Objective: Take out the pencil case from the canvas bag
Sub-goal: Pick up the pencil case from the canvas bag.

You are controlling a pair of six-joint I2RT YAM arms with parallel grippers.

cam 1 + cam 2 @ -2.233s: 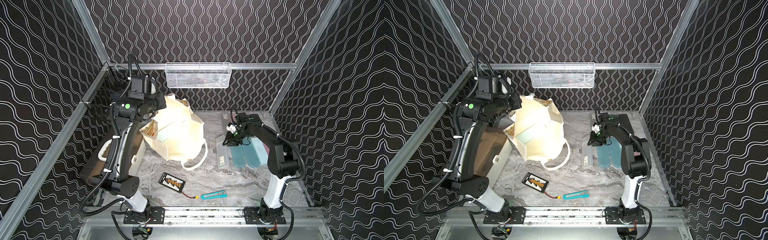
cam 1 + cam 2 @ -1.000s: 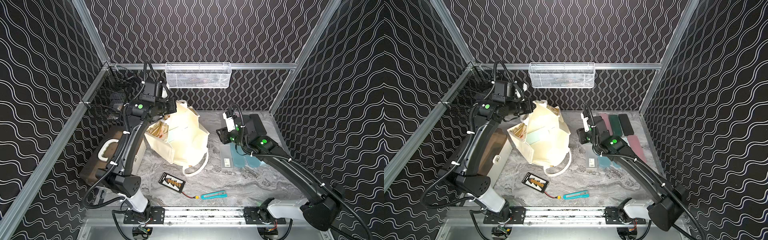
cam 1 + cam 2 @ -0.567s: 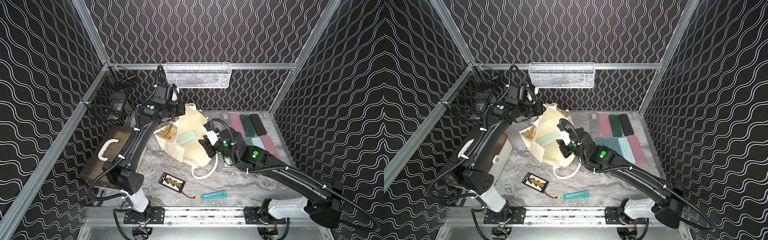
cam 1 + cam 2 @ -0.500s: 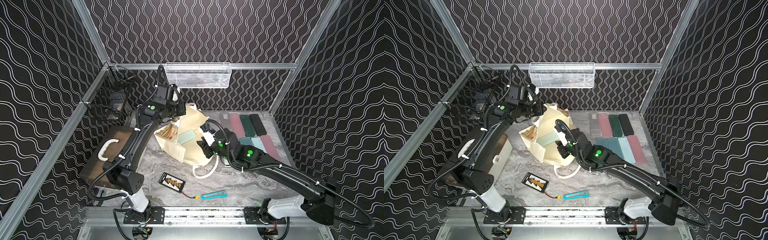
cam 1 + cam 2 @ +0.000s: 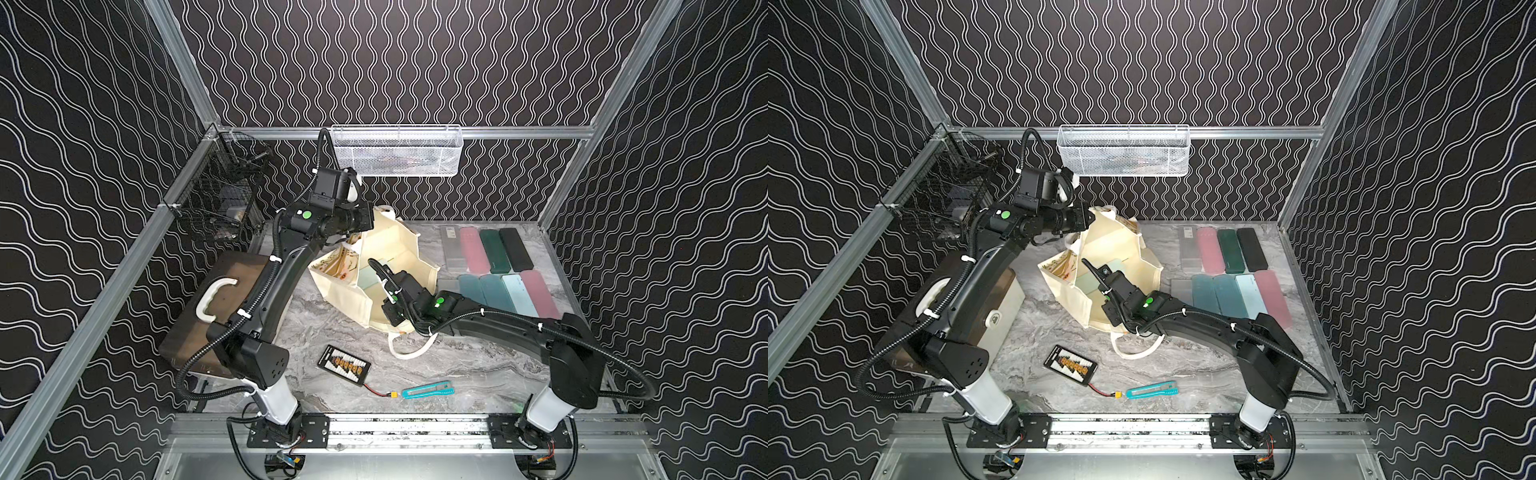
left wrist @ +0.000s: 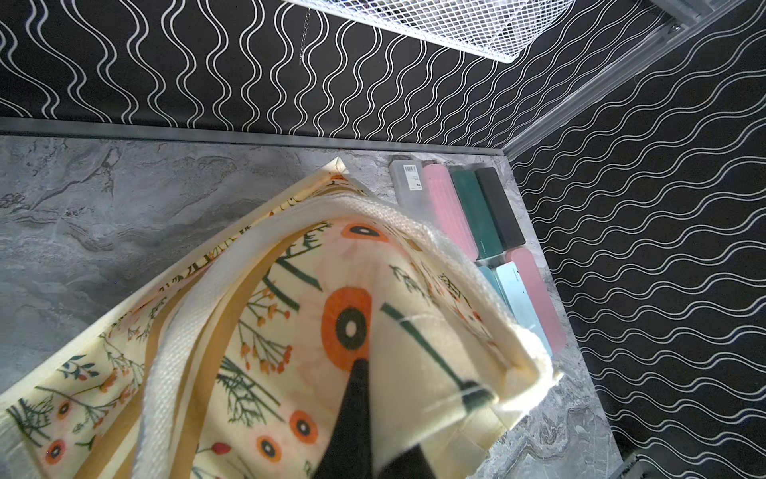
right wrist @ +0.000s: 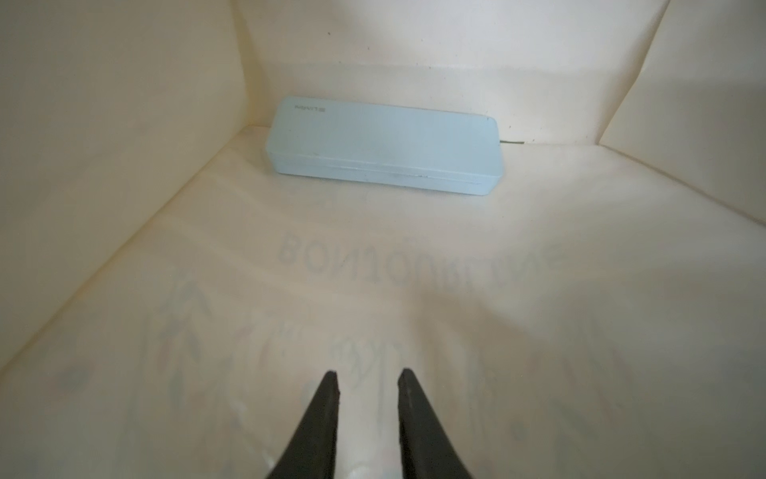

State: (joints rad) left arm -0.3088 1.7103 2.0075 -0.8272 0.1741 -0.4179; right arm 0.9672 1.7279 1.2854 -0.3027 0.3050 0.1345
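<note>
The cream canvas bag (image 5: 405, 249) (image 5: 1125, 249) lies on its side in the middle of the table, mouth facing front right. My left gripper (image 6: 364, 373) (image 5: 369, 219) is shut on the bag's upper rim, the printed fabric pinched between its fingers, and holds the mouth up. A pale blue pencil case (image 7: 385, 149) (image 5: 368, 279) lies flat inside at the bag's far end. My right gripper (image 7: 367, 375) is inside the bag, pointing at the case and well short of it. Its jaws stand a narrow gap apart with nothing between them.
Two rows of pencil cases (image 5: 494, 266) lie at the back right. A brown box with a white handle (image 5: 216, 295) stands at the left. A black board with a red wire (image 5: 344, 365) and a teal cutter (image 5: 428, 391) lie in front. Mesh basket (image 5: 397, 150) on the back wall.
My right arm has swung from the cases at the right to the bag and gone into its mouth, its jaws no wider or narrower. My left gripper has carried the bag's rim to the right.
</note>
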